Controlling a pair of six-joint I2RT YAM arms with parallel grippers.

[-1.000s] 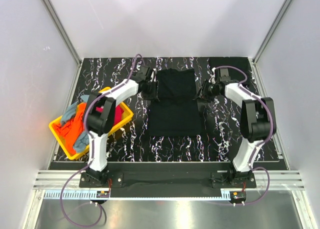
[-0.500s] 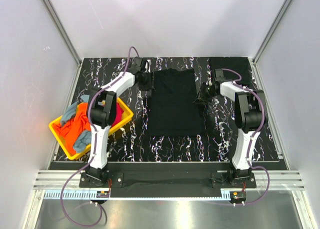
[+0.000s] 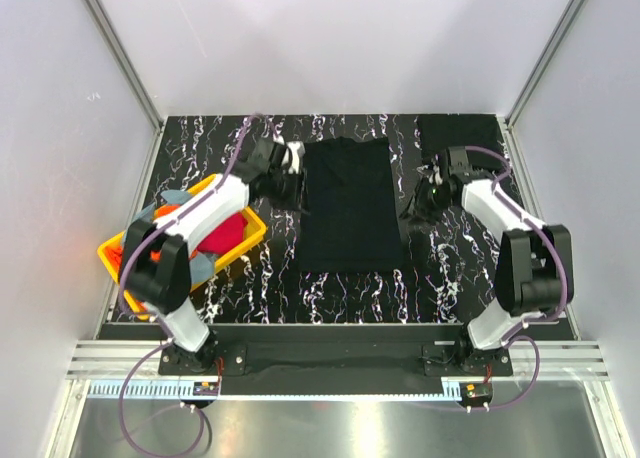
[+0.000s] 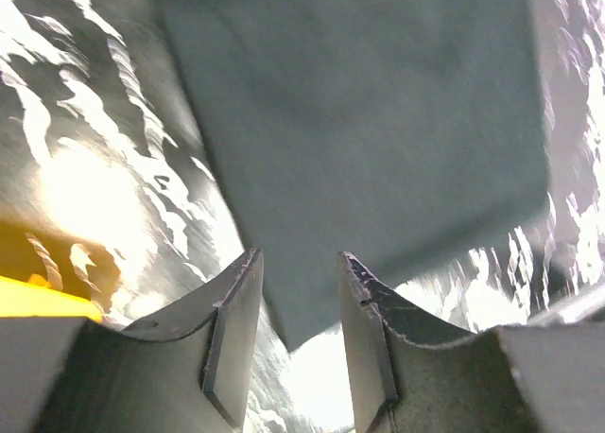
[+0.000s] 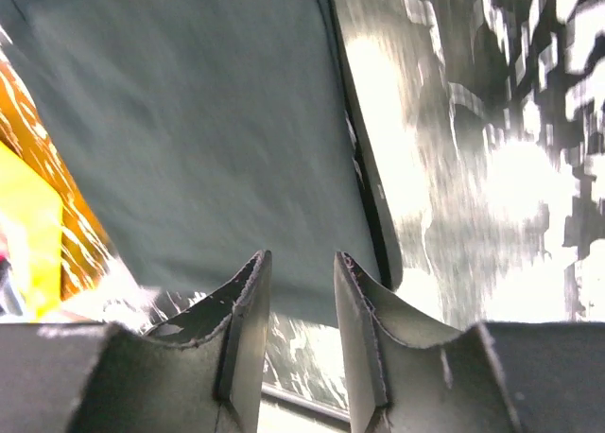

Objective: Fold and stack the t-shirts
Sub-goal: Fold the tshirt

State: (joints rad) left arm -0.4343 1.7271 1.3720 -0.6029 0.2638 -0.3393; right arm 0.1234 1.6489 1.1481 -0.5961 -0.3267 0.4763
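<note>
Marbled worktop [image 3: 340,288]: black t-shirt [image 3: 347,203] released, folded narrow.
Left gripper [image 3: 288,171] and right gripper [image 3: 425,193], part-open and empty, have backed off it.

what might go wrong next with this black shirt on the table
The black t-shirt lies on a dark marbled table, so its edges are hard to pick out; a pinch may miss or catch one layer only. Both sets of jaws stand open close beside it; a low sweep could drag the fold apart. The left arm reaches over the yellow bin and might snag the clothes in it.
</note>
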